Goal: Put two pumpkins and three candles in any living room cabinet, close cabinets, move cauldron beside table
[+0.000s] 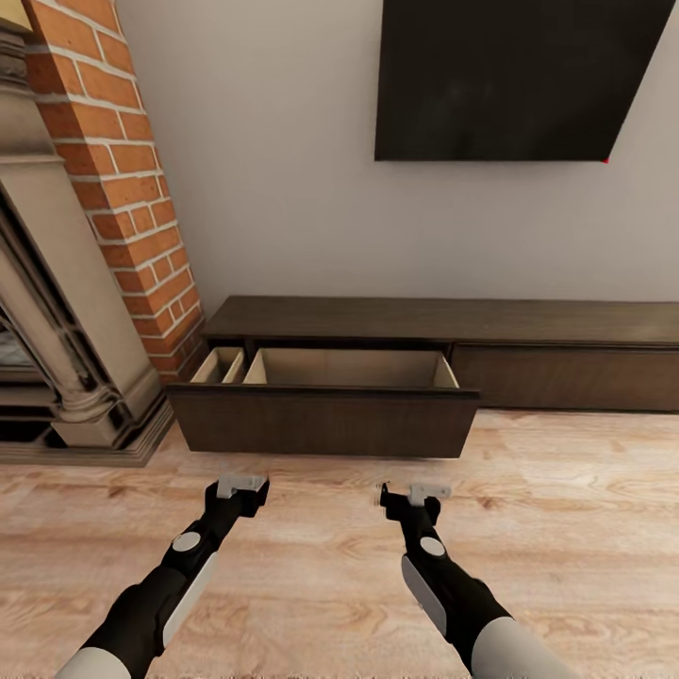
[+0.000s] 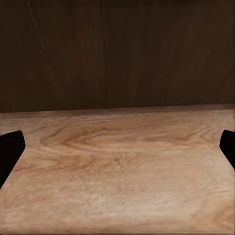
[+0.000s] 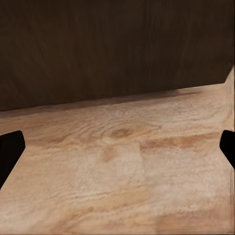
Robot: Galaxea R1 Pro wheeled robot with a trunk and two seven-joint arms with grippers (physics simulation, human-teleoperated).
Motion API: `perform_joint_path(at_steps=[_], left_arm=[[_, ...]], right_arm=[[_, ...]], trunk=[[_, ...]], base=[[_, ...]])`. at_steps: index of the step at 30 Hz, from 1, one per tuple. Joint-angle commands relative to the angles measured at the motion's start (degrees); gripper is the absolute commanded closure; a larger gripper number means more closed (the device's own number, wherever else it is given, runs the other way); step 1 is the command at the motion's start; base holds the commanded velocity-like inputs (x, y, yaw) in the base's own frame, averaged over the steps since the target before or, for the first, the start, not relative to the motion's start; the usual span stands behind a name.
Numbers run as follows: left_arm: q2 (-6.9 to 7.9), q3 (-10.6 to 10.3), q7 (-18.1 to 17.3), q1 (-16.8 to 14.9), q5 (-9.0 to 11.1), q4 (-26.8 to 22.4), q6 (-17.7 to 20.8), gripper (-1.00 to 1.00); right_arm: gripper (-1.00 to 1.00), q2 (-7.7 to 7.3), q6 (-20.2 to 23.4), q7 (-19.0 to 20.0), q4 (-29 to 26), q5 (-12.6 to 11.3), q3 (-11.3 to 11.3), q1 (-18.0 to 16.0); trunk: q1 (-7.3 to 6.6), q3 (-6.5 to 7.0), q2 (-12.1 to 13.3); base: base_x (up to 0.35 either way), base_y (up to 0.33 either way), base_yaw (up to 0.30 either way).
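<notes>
The long, low dark-brown cabinet [image 1: 443, 322] stands against the pale wall. Its left drawer [image 1: 325, 422] is pulled out, and the pale beige inside shows nothing in it. Both grippers hover low over the plank floor, just short of the drawer front. My left gripper [image 1: 241, 486] is open, and in the left wrist view its black fingertips [image 2: 11, 149] sit far apart with only the floor and the drawer front [image 2: 117, 54] between them. My right gripper [image 1: 416, 492] is open and empty too, facing the same front [image 3: 112, 49]. The pumpkins, candles, cauldron and table are out of view.
A brick column [image 1: 123, 189] and a stone fireplace surround [image 1: 66, 321] stand at the left, close to the drawer's corner. A black TV [image 1: 519, 75] hangs above the cabinet. The cabinet's right-hand front [image 1: 575, 377] is closed. Light wood floor [image 1: 566, 538] stretches to the right.
</notes>
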Motion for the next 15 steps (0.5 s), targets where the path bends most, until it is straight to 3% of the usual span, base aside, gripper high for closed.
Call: perform_joint_path(at_steps=[1,6,15], left_arm=[[0.10,-0.27,0.36,-0.03,0.60,-0.06,0.25,-1.00],[0.07,-0.27,0.35,-0.03,0.75,-0.05,0.30,-1.00],[0.04,-0.23,0.45,-0.03,0.89,-0.21,0.33,-1.00]], right_arm=[[-1.00,-0.05,-1.01,-0.33,-0.02,-0.61,-0.78,-0.06],[-1.00,-0.11,-2.85,-0.11,-0.09,-0.61,-2.54,0.01],[-1.00,-0.21,-3.13,0.38,-0.11,-0.63,-2.92,0.02]], trunk=[[0.01,-0.28,-0.04],[0.06,-0.72,-0.07],[0.06,-0.72,-0.07]], base=[[0.000,0.000,0.000],[0.000,0.000,0.000],[0.011,0.000,0.000]])
